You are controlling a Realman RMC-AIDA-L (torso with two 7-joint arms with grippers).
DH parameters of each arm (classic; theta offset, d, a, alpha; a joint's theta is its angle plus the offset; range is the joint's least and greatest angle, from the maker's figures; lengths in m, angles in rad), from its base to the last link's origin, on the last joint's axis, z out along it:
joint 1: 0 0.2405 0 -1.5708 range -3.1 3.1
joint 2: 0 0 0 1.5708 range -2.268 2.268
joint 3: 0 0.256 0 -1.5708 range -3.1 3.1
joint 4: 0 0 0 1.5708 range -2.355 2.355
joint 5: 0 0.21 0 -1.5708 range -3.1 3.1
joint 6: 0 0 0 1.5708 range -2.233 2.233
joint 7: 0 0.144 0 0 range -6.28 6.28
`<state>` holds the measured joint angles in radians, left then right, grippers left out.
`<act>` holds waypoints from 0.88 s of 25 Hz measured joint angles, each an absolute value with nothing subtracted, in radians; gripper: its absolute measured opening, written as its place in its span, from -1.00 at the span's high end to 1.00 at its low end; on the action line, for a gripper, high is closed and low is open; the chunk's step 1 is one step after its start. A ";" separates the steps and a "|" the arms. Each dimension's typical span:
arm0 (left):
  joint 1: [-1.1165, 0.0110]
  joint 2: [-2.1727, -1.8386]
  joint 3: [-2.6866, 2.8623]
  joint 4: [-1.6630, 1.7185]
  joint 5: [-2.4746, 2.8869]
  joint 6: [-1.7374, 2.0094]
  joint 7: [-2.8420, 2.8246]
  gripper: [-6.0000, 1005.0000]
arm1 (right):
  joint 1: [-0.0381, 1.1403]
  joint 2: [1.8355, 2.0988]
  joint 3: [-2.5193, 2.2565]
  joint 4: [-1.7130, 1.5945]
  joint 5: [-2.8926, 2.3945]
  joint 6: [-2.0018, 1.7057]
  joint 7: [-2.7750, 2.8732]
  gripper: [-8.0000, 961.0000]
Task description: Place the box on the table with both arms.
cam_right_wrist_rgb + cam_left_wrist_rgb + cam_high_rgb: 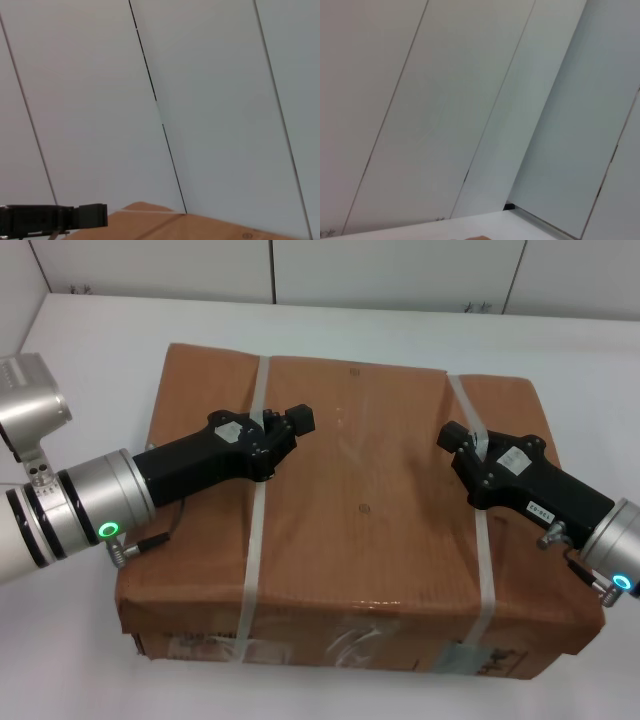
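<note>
The box lies flat on the table, its labelled, taped side facing the near edge and its far side well short of the far edge. Two whitish straps cross its top. The left gripper sits above the left strap; the right gripper sits above the right strap. Whether either is touching the paper or the strap cannot be told, but both grippers are shut; neither is seen holding anything. Judgement: the box appears set down, so the placing step is at or near its end. The next move calls for both grippers to open, then both arms to lift clear evenly without dragging the straps.
</note>
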<state>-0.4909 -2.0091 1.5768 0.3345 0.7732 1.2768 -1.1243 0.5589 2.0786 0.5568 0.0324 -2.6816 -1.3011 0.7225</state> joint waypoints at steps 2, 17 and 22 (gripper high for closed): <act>-0.491 -2.009 1.577 0.335 0.773 1.277 -1.124 0.92 | 0.559 2.079 0.557 0.032 -2.682 -1.301 0.722 0.92; -0.492 -2.010 1.577 0.334 0.773 1.272 -1.116 0.92 | 0.560 2.079 0.557 0.032 -2.681 -1.297 0.722 0.92; -0.509 -2.017 1.584 0.323 0.789 1.138 -1.092 0.92 | 0.595 2.079 0.542 0.053 -2.687 -1.156 0.732 0.92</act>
<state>-0.5090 -2.0170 1.5840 0.3229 0.7895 1.1381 -1.0919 0.5950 2.0786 0.5417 0.0532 -2.6870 -1.1558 0.7321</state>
